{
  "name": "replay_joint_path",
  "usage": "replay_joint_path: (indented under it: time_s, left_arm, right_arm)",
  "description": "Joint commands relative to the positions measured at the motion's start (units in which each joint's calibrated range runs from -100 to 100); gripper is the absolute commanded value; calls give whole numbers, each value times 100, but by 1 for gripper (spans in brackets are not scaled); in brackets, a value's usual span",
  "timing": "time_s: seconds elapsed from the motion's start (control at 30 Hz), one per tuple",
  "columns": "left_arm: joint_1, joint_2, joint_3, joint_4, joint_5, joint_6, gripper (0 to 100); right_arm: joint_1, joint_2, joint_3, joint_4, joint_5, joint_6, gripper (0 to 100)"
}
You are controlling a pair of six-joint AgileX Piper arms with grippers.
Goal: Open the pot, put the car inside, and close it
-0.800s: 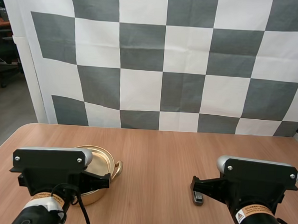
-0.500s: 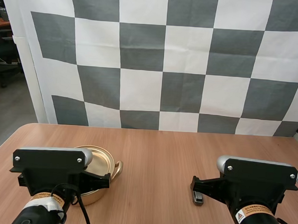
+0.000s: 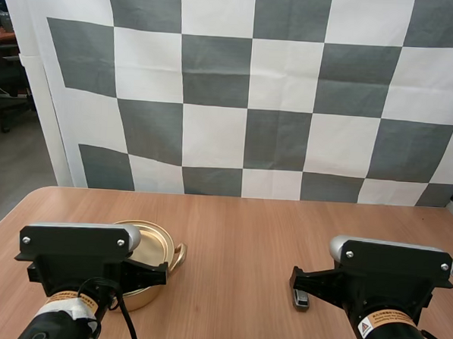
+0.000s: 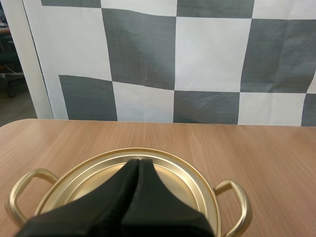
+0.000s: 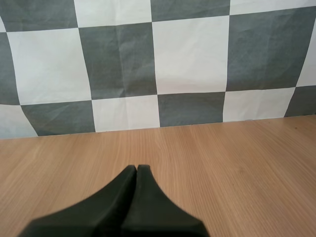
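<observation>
Nothing has moved in the last second: the 2 arms sit low over the table [image 3: 238, 231]. The left end effector [image 4: 139, 164], fingers pressed together and empty, points over the gold pot [image 3: 158, 246], whose lid [image 4: 173, 170] appears to be on. The right end effector [image 5: 137, 169], likewise closed and empty, hangs just beside the small dark car [image 3: 302, 299]. Judging by this, the task has not begun.

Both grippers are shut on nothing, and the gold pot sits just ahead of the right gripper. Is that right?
No. The pot sits just ahead of the left gripper, not the right gripper, as the left wrist view shows. Both grippers are indeed shut on nothing.
</observation>
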Motion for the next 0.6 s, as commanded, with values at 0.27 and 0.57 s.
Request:
replay_joint_path:
  time_s: [0.27, 0.57]
  left_arm:
    - [-3, 0, 0, -5, 1, -1, 0]
    - [-3, 0, 0, -5, 1, -1, 0]
  right_arm:
    - [-2, 0, 0, -2, -12, -3, 0]
    - [-2, 0, 0, 24, -12, -3, 0]
